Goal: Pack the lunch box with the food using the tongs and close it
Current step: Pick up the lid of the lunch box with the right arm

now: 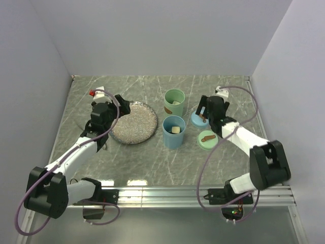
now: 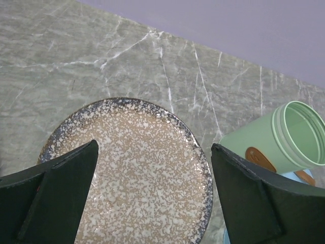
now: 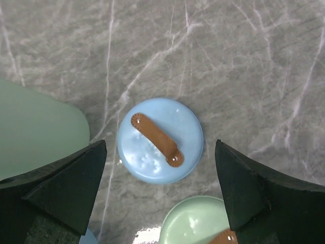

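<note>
The lunch box stands as two open round tubs, a green one [image 1: 174,101] [image 2: 284,140] and a blue one [image 1: 174,133]. A beige piece of food [image 1: 175,130] lies in the blue tub, and a pale piece [image 1: 176,102] shows in the green one. My left gripper [image 1: 120,105] [image 2: 154,152] hangs open over the speckled plate [image 1: 133,123] [image 2: 142,168], which is bare between the fingers. My right gripper [image 1: 203,113] [image 3: 161,152] stands open above the blue lid [image 1: 198,121] [image 3: 160,140] with its brown handle. The tongs are mostly hidden under my left arm.
A green lid [image 1: 208,138] [image 3: 195,223] with a brown handle lies on the marble table [image 1: 142,162] just in front of the blue lid. Grey walls close in the table on the left, back and right. The arm bases sit on a metal rail at the near edge.
</note>
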You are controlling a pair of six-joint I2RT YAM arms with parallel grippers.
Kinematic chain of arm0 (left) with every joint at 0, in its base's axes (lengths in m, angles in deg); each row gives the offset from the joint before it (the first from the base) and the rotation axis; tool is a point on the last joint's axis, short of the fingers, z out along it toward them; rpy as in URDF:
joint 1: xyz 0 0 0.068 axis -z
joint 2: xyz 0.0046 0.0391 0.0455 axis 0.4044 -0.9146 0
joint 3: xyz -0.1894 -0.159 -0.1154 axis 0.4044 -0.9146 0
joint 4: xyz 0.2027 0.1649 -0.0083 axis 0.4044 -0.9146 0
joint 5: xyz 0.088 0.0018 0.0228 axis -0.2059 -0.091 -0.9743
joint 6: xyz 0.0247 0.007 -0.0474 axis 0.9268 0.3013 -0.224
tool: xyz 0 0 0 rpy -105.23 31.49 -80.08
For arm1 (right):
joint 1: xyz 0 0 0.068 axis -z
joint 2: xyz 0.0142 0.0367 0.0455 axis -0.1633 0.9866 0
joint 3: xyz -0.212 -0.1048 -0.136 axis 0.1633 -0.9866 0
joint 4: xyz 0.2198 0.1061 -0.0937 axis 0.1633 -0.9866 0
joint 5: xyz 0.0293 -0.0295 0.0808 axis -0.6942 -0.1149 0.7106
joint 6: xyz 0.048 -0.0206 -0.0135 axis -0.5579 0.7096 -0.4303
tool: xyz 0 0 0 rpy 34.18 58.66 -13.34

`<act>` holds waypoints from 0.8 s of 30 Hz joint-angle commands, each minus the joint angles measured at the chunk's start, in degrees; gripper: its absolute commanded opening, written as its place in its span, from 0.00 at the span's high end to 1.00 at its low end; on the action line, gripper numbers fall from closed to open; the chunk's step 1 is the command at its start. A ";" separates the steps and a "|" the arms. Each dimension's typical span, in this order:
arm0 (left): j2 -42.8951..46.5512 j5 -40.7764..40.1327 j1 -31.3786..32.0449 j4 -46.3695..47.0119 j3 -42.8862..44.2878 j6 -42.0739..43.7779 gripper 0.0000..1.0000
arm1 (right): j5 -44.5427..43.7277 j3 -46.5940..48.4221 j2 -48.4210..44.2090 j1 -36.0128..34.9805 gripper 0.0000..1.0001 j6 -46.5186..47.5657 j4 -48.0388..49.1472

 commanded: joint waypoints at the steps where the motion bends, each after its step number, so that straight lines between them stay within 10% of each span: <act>1: -0.86 1.16 -1.15 3.41 1.73 0.90 0.00 | -1.74 8.94 6.75 -0.52 0.07 1.72 -6.67; 24: 0.80 3.53 -4.75 3.15 0.32 -0.42 0.01 | 7.83 19.52 19.96 2.20 0.42 2.42 -21.54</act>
